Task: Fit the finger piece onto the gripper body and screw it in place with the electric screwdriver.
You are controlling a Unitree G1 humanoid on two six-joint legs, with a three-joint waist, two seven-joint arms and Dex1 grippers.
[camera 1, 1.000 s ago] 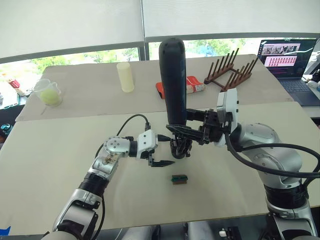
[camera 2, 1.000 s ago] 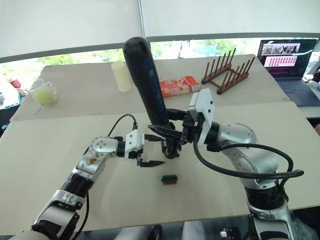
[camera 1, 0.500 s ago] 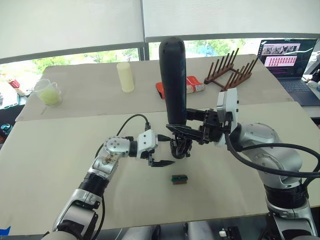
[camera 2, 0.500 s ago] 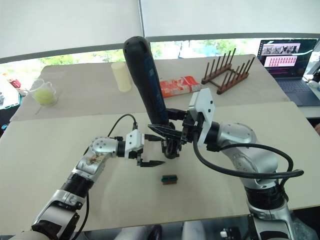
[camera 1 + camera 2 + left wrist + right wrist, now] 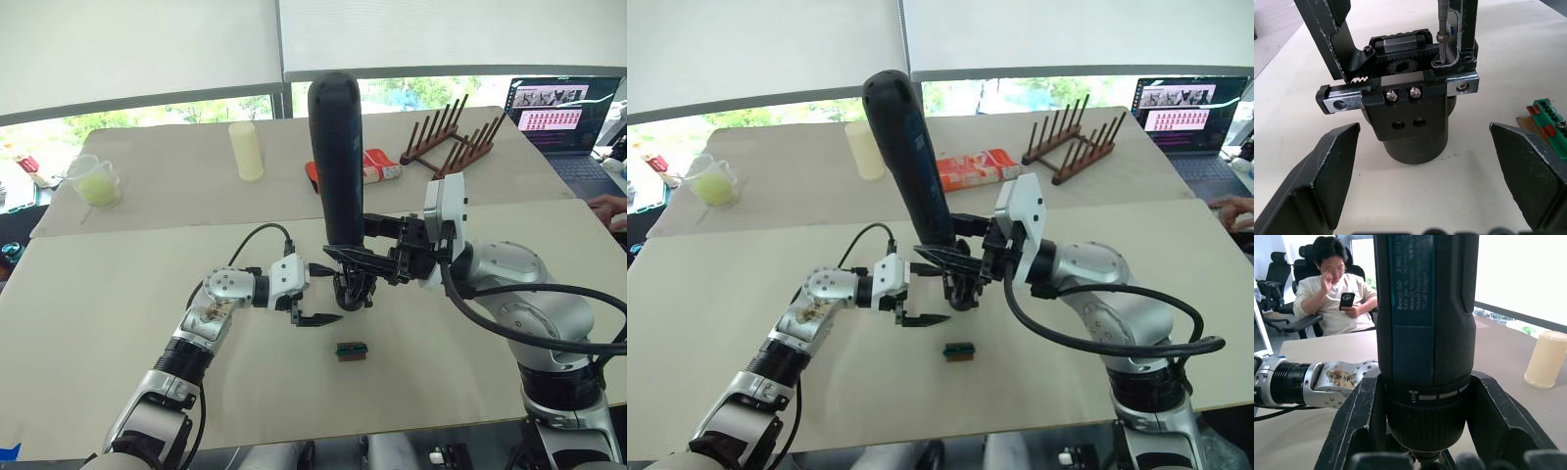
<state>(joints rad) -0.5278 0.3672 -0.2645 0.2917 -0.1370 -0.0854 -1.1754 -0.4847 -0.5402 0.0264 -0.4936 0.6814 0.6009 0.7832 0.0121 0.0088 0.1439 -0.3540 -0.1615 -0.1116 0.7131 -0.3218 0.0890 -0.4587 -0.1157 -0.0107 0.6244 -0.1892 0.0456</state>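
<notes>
The gripper body (image 5: 353, 290) stands on the table at centre, with two upright black fingers on its toothed rail (image 5: 1400, 63). The finger piece (image 5: 1466, 29) stands on the rail's end. My right gripper (image 5: 359, 257) is shut on the electric screwdriver (image 5: 336, 157), which it holds nearly upright. The thin bit (image 5: 1441, 24) comes down onto a screw at the finger piece's foot. My left gripper (image 5: 331, 292) is open, one finger on each side of the gripper body's base (image 5: 1415, 142), touching nothing.
A small green block (image 5: 352, 351) lies just in front of the gripper body. On the far table are a cream cylinder (image 5: 246, 150), a cup (image 5: 96, 181), an orange box (image 5: 377, 164), a wooden rack (image 5: 456, 137) and a laptop (image 5: 563, 113). A person's hand (image 5: 612, 208) rests at the right edge.
The screwdriver's top has leaned slightly to the left. A person's hand has come in at the right edge. My left gripper has not moved.
</notes>
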